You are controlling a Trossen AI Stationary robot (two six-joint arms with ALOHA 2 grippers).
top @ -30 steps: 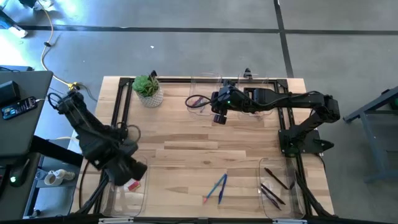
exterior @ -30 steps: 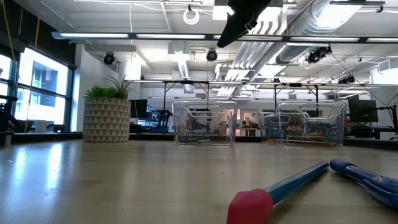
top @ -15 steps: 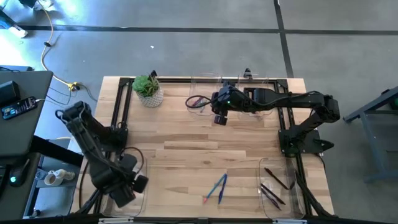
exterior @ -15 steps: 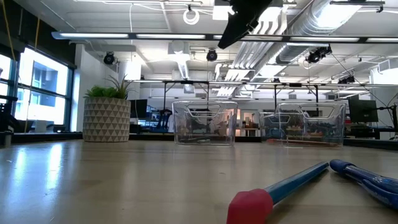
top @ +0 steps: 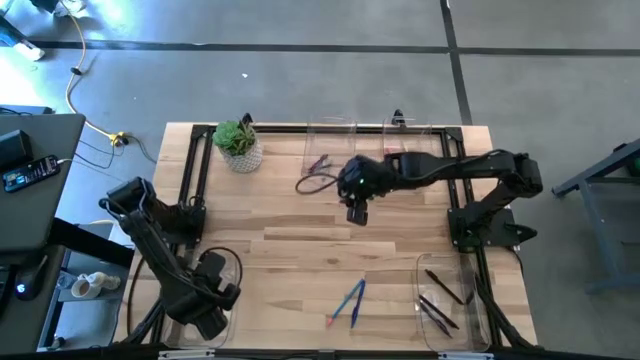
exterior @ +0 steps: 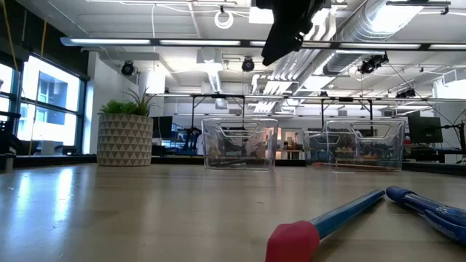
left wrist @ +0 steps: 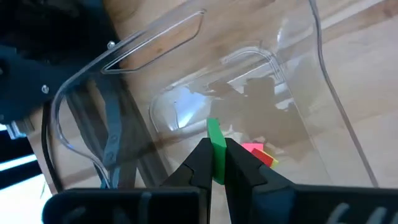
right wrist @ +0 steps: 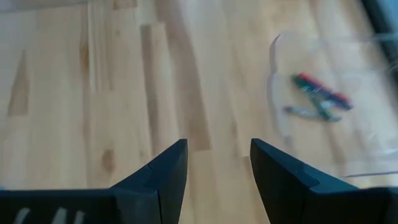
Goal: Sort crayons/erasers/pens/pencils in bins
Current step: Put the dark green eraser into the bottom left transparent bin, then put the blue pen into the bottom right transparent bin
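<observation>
My left gripper (left wrist: pixel 215 168) is shut on a green eraser (left wrist: pixel 214 138) over the clear near-left bin (left wrist: pixel 323 81), which holds pink-red and yellow erasers (left wrist: pixel 258 152). In the high view it hangs at the table's near left corner (top: pixel 212 303). My right gripper (right wrist: pixel 214 163) is open and empty above the table's middle (top: pixel 357 208), just near of the far bin (right wrist: pixel 280 74) that holds crayons (right wrist: pixel 318 92). Two blue pens (top: pixel 350 298) lie on the table near the front edge. Black pens lie in the near-right bin. My left gripper pinches the green eraser between its two fingers (left wrist: pixel 200 158). The eraser's free end (left wrist: pixel 213 127) sticks out past the fingertips. The eraser is clear of the bin's floor, above the other erasers.
A potted green plant (top: pixel 240 145) stands at the far left. A second far bin (top: pixel 415 145) stands to the right of the crayon bin. In the low view the pens (exterior: pixel 349 211), one with a red end (exterior: pixel 291 240), lie close in front.
My left gripper has gone toward the table's near edge and now hangs over the near-left bin. My right gripper has drawn back from the far crayon bin toward the table's middle.
</observation>
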